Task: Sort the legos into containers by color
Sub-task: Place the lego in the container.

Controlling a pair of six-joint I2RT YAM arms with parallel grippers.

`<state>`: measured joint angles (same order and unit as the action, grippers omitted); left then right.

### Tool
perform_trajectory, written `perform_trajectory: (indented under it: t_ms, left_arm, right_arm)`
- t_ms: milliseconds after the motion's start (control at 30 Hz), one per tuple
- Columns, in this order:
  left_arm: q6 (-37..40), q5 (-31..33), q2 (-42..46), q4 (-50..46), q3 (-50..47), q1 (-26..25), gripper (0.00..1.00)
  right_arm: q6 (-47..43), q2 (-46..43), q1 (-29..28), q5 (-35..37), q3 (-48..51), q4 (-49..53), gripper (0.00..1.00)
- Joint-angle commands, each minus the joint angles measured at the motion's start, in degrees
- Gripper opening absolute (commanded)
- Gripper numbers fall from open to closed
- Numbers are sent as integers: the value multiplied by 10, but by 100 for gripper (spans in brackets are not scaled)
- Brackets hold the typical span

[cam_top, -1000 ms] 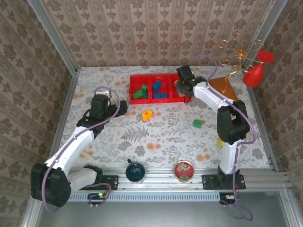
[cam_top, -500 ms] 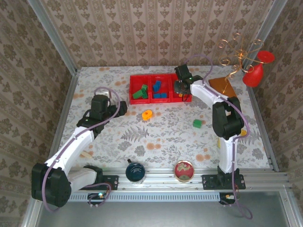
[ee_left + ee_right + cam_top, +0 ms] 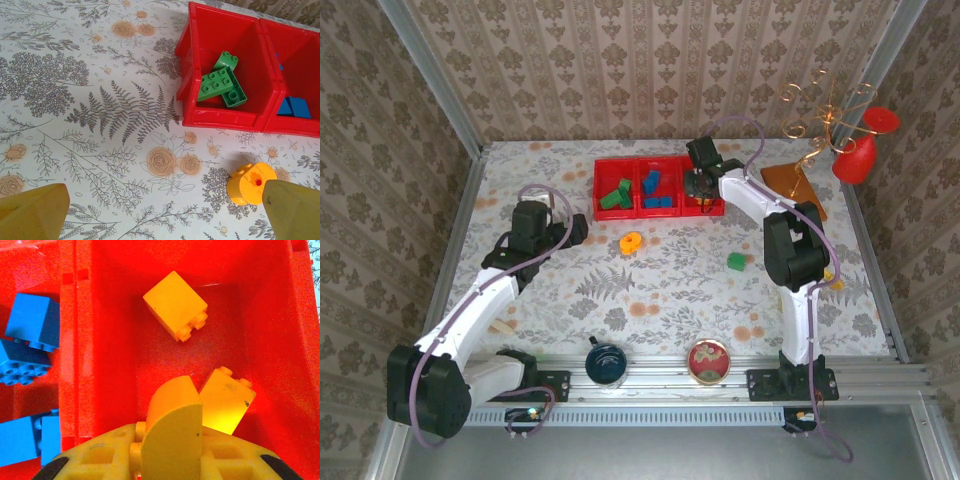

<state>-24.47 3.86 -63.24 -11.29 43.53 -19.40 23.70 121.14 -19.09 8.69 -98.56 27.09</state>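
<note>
Just at the right gripper (image 3: 170, 462) sits a yellow lego (image 3: 172, 412)

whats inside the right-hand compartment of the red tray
A yellow brick lies by the far wall, a second yellow brick nearer, and a curved yellow piece sits at the right hand. The hand covers the near floor, so anything there is hidden.

Brought the right gripper (image 3: 699, 190) a little left and back, further in over the right-hand compartment of the red tray (image 3: 640, 213). Swung that arm's elbow (image 3: 788, 250) leftward too. Possibly lowered closer to the yellow bricks (image 3: 175, 305), though hard to judge from above.
</note>
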Motion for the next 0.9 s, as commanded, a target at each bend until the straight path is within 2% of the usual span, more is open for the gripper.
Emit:
perform_trajectory:
  t_ms: [0,200,567,867]
  left_arm:
    - [-13,-8,0,-4,-2,4,100]
    - [-13,-8,1,-6,0,5,100]
    - [-12,-7,9,-8,0,7,100]
    - [-15,-6,12,-1,-6,9,100]
  right_arm:
    - [-14,16,2,-3,-24,2,24]
    - [-20,17,2,2,-42,17,42]
    - [-17,-50,-5,12,-28,51,53]
    - [57,-150,-55,52,72,69,68]
